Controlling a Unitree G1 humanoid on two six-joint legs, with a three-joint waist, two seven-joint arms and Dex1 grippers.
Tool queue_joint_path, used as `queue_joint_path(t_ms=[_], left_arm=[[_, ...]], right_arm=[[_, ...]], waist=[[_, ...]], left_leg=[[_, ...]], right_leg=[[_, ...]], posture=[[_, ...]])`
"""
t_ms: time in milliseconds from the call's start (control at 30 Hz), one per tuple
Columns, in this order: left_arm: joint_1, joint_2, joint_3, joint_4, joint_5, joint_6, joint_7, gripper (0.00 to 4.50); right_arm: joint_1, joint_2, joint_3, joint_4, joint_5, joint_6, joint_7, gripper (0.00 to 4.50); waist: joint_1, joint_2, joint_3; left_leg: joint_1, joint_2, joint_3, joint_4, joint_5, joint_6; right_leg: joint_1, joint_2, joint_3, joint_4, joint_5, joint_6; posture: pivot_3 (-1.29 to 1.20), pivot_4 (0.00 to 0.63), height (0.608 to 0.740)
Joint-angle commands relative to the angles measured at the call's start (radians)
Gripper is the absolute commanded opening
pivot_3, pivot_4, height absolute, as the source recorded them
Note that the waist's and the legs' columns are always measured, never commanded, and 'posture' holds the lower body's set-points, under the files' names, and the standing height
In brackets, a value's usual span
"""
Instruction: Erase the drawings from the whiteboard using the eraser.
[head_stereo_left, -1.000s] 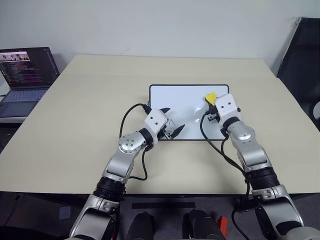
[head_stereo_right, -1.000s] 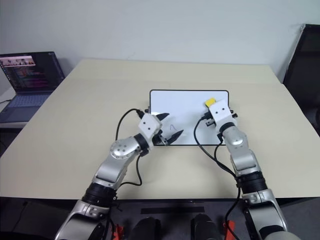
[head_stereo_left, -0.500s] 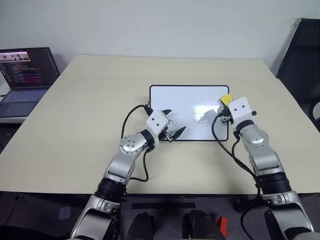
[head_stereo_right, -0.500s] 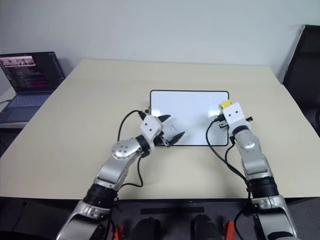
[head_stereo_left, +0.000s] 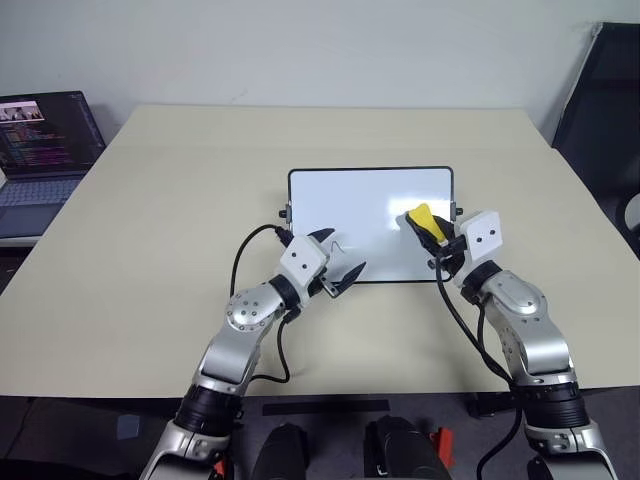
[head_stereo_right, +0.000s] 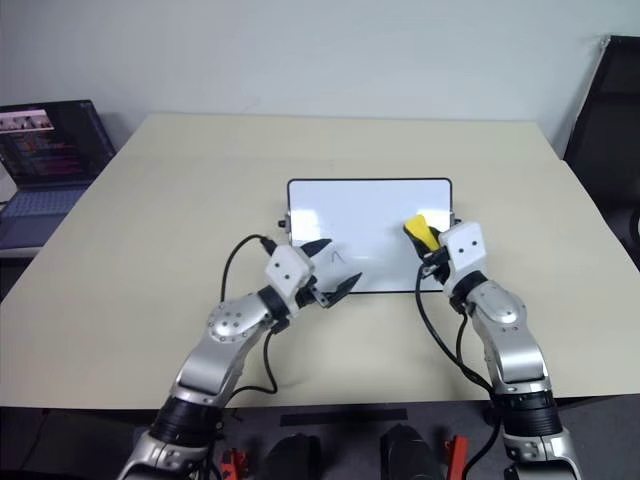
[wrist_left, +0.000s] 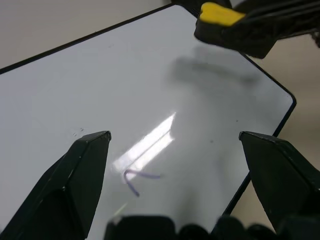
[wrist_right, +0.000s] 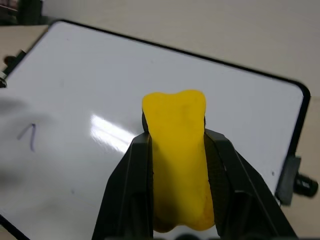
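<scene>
Between the right gripper's (wrist_right: 175, 150) two black fingers sits the eraser (wrist_right: 177, 150), yellow side up, pinched tight over the whiteboard (head_stereo_left: 370, 195).

That gripper has the eraser squeezed hard enough that the yellow block bulges past the fingertips, and it hangs above the board's right part, near the right edge (whether it actually touches the surface can't be told). The left gripper (head_stereo_left: 338, 255) is spread wide and holds nothing, poised over the board's near-left corner with one small tick-like drawing (wrist_left: 136, 178) showing between its fingers. The whiteboard lies flat on the beige table (head_stereo_left: 150, 250), about centre, with most of its surface plain white. A laptop (head_stereo_left: 40, 150) stands open off the table's far left.
</scene>
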Motion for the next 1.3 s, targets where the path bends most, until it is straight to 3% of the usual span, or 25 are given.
queue_joint_path(t_ms=[33, 300, 567, 867, 1167, 1300], left_arm=[[0.110, 0.004, 0.006, -0.154, 0.017, 0.035, 0.051, 4.50], [0.313, -0.020, 0.011, -0.260, 0.044, 0.075, 0.143, 4.50], [0.327, -0.021, 0.029, -0.235, 0.044, 0.052, 0.177, 4.50], [0.299, -0.022, 0.054, -0.235, 0.039, 0.061, 0.192, 4.50], [0.314, -0.017, 0.052, -0.271, 0.042, 0.089, 0.199, 4.50], [0.309, -0.013, 0.058, -0.288, 0.042, 0.110, 0.199, 4.50]], right_arm=[[-0.003, 0.008, 0.001, -0.038, 0.024, -0.023, 0.019, 1.08], [-0.063, 0.041, 0.056, 0.040, -0.009, -0.075, 0.043, 1.08], [-0.140, 0.103, 0.175, 0.183, -0.059, -0.148, 0.086, 1.08], [-0.214, 0.112, 0.295, 0.394, -0.246, -0.125, 0.034, 1.08], [-0.133, 0.121, 0.370, 0.338, -0.230, -0.153, 0.160, 1.08], [-0.197, 0.144, 0.347, 0.408, -0.253, -0.180, 0.113, 1.08]], waist=[[0.000, 0.000, 0.000], [0.002, -0.001, 0.003], [0.001, -0.001, 0.003], [0.002, -0.001, 0.002], [0.000, -0.001, 0.002], [-0.003, -0.001, 0.002]], left_leg=[[0.000, 0.000, 0.000, 0.000, 0.000, 0.000], [0.001, 0.001, 0.000, 0.001, 0.000, 0.000], [0.001, 0.000, 0.001, 0.000, 0.000, 0.000], [0.002, 0.001, 0.001, 0.000, 0.000, 0.000], [0.005, 0.001, 0.000, 0.001, 0.000, 0.000], [0.005, 0.001, 0.000, 0.001, 0.000, 0.000]], right_leg=[[0.000, 0.000, 0.000, 0.000, 0.000, 0.000], [0.001, -0.003, 0.001, 0.000, -0.005, -0.005], [0.001, -0.002, 0.000, 0.000, -0.004, -0.004], [0.001, -0.002, -0.001, 0.001, -0.004, -0.004], [0.003, -0.002, -0.001, 0.003, -0.005, -0.005], [0.003, -0.001, -0.001, 0.004, -0.005, -0.005]], posture=[[0.00, 0.150, 0.740], [0.00, 0.150, 0.740], [0.00, 0.150, 0.740], [0.00, 0.150, 0.740], [0.00, 0.150, 0.740], [0.00, 0.150, 0.740]])
